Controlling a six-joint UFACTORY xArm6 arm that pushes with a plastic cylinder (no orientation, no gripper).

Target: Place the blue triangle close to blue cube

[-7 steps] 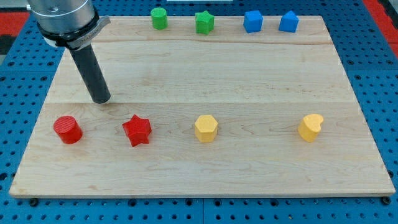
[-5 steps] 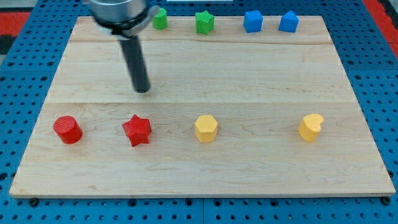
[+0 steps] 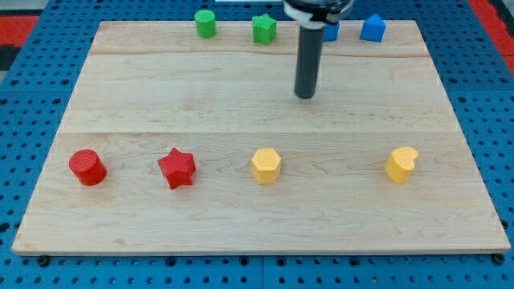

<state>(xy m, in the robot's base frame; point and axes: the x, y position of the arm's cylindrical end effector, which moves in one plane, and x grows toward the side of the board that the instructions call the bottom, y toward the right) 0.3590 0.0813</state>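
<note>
A blue cube (image 3: 330, 31) sits at the board's top edge, partly hidden behind my rod. A blue triangle-like block (image 3: 372, 28) sits just to its right, a small gap apart. My tip (image 3: 305, 95) rests on the board below and slightly left of the blue cube, touching no block.
A green cylinder (image 3: 206, 23) and a green star (image 3: 263, 29) sit along the top edge to the left. A red cylinder (image 3: 87, 167), a red star (image 3: 177, 168), a yellow hexagon (image 3: 266, 165) and a yellow heart (image 3: 401, 164) form a row lower down. The wooden board (image 3: 257, 217) lies on blue pegboard.
My tip has swept from the board's left side rightward and upward, ending below the blue cube. No block has moved.
</note>
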